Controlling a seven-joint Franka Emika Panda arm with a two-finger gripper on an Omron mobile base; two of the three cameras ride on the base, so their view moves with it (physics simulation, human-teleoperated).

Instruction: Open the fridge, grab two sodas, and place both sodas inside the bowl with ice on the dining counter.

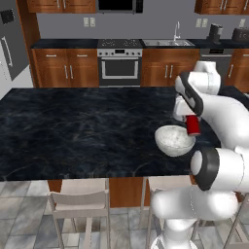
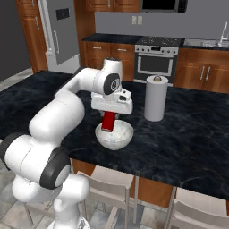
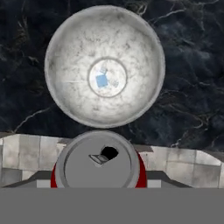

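Landmark: the bowl, a round white bowl with a mottled grey inside, is sitting on the bench, the black marble-patterned dining counter, near its front edge.
Pincer: the pincer is hanging just above the bowl and pointing down, clamping a red soda can from the sides.
Red soda can: the red soda can is being held upright, over the bowl's rim on the side nearest the robot; in the hand view its grey top with the pull tab is lying just below the bowl's edge. Whether it is touching the bowl cannot be told.
Bowl contents: a small pale-blue cube is lying at the bottom centre of the bowl.
Paper towel roll: a white upright roll is standing on the bench, near the bowl, beyond it and to its right in the right base view.
Stools: pale stools are standing under the bench edge, below the bowl.
Fridge: the light-grey fridge with its dark panel is standing well beyond the bowl, at the far left wall.
Oven: a steel oven is standing among brown cabinets, far behind the bowl.
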